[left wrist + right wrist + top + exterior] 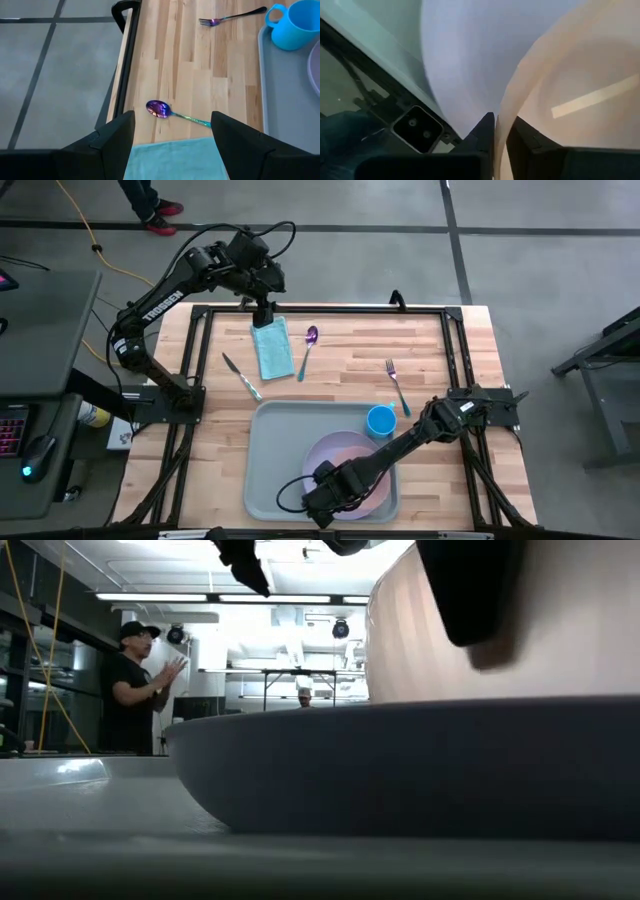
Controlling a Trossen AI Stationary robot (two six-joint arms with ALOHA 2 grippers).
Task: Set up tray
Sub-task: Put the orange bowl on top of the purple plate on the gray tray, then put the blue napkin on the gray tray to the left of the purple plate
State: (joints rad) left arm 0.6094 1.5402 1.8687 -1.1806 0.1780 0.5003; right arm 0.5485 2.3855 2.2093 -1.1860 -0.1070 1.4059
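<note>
Tray, pale grey-green with a raised rim, lies at the lower centre of the high view on the wooden table. Inside it rests a lavender plate carrying a pale pink bowl; a blue cup stands in the tray's upper right corner. Right gripper reaches from the right side of the frame down to the lower edge of the plate. In the right wrist view its fingers stand nearly together with the thin rim of the pink bowl in the narrow slot between them. Left gripper hangs at the upper left of the high view over the top end of a teal napkin; in the left wrist view its fingers are spread wide and hold nothing. Right of the napkin lies a purple spoon, left of it a knife, and a fork lies above the cup. A person stands at the left of the low view.
</note>
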